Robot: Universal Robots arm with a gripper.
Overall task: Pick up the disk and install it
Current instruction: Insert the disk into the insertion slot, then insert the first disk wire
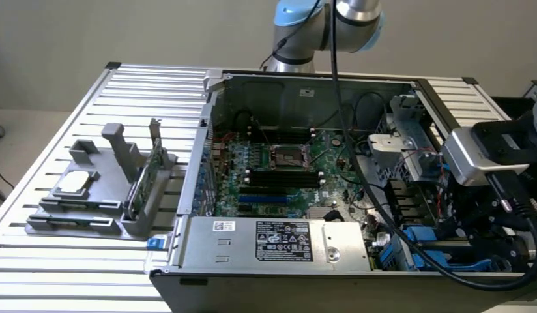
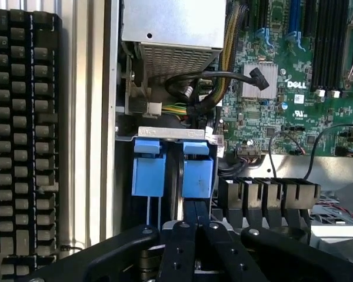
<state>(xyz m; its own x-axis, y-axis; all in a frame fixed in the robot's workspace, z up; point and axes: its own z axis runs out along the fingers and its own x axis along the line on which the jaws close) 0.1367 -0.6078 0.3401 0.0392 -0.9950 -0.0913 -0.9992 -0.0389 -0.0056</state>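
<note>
My pincer (image 2: 195, 205) is closed, its 2 black fingers pressed flat together, and the tips sit right at the near edge of the disk (image 2: 198, 176), whose blue carrier stands in the drive bay. I cannot tell whether the tips actually touch it. Just beside it, in the same bay, stands a second blue carrier (image 2: 148, 169), and a thin metal bracket (image 2: 176, 133) crosses the far ends of both. Beyond the bracket lies the silver power supply (image 2: 170, 29) with a bundle of cables (image 2: 194, 94), and the green motherboard (image 2: 294, 88) spreads out beside that. Outside the case wall, a black keyboard (image 2: 23, 147) lies on the slatted table (image 2: 85, 117). In the exterior view the drive bay sits at about 4 o'clock of the open computer case (image 1: 208, 156), and my arm (image 1: 330, 26) rises at 12 o'clock. At 9 o'clock, well apart from the case, a grey holder (image 1: 86, 222) carries a small square chip (image 1: 75, 181) and an upright card (image 1: 145, 179).
</note>
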